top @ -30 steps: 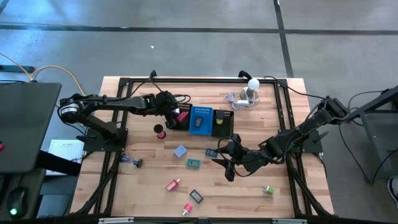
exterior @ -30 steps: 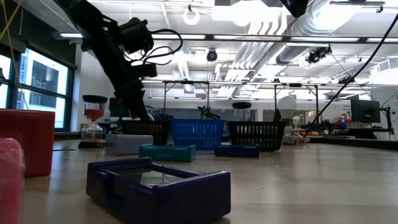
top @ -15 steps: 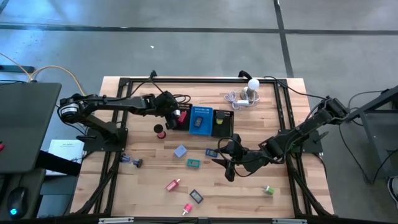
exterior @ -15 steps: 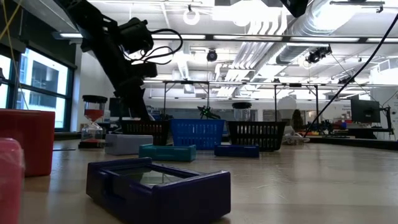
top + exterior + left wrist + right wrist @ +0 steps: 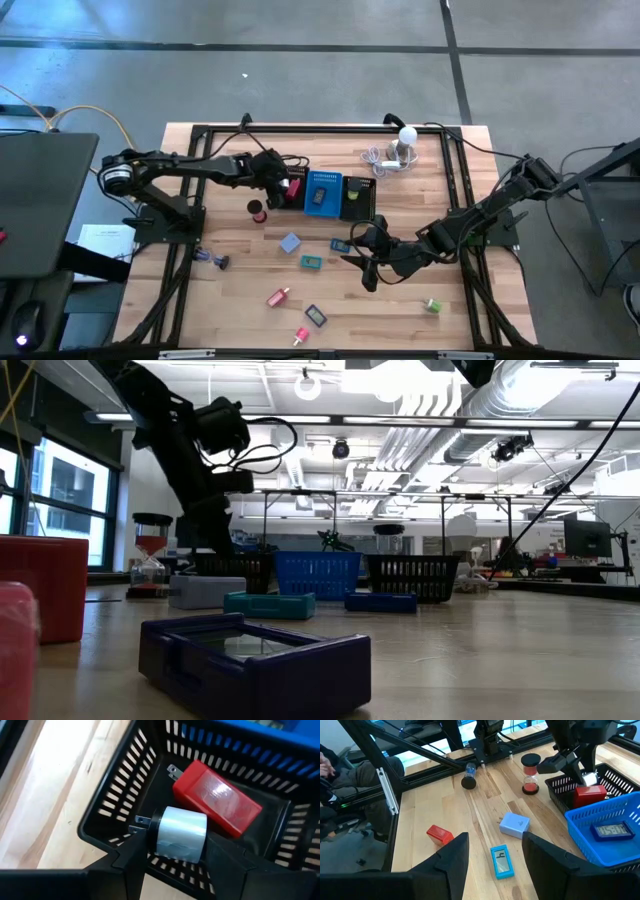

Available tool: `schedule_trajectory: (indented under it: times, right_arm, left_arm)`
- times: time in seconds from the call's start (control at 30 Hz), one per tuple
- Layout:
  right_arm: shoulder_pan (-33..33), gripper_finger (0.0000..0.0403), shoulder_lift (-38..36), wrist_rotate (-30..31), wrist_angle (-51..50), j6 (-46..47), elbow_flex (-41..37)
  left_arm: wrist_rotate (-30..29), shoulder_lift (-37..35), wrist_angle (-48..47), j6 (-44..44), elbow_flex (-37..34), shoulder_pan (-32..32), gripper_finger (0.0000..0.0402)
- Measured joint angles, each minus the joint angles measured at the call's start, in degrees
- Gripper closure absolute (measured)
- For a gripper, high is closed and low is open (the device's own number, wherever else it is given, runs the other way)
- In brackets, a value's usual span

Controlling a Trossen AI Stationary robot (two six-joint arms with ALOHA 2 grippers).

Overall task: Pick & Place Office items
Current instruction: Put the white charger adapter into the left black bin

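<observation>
This is a robotics lab or test workshop inside a large open industrial hall. The low view looks across a pale wooden desk (image 5: 520, 650) into a wide room with exposed silver ventilation ducts (image 5: 520, 390), white pipes and strip lights under a high ceiling, plus more benches and a monitor (image 5: 585, 538) far back. From above, the desk stands on a bare grey concrete floor (image 5: 300, 70), ringed by a black metal frame (image 5: 320, 129) that carries two dark robot arms. Cables trail off the desk, and a seated person (image 5: 350, 770) shows beside it in the right wrist view.
</observation>
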Motion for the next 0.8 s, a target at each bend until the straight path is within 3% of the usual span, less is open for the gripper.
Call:
schedule_trajectory:
  times: [0.17, 0.8]
  right_arm:
    - [0.00, 0.0230, 0.00, 0.00, 0.04, 0.01, 0.00]
    - [-0.04, 0.0230, 0.00, -0.08, -0.04, 0.01, 0.00]
  left_arm:
    - [-4.70, 0.47, 0.13, 0.20, 0.00, -1.62, 0.0229]
    - [-7.17, 0.45, 1.05, 7.73, 0.00, -6.34, 0.0227]
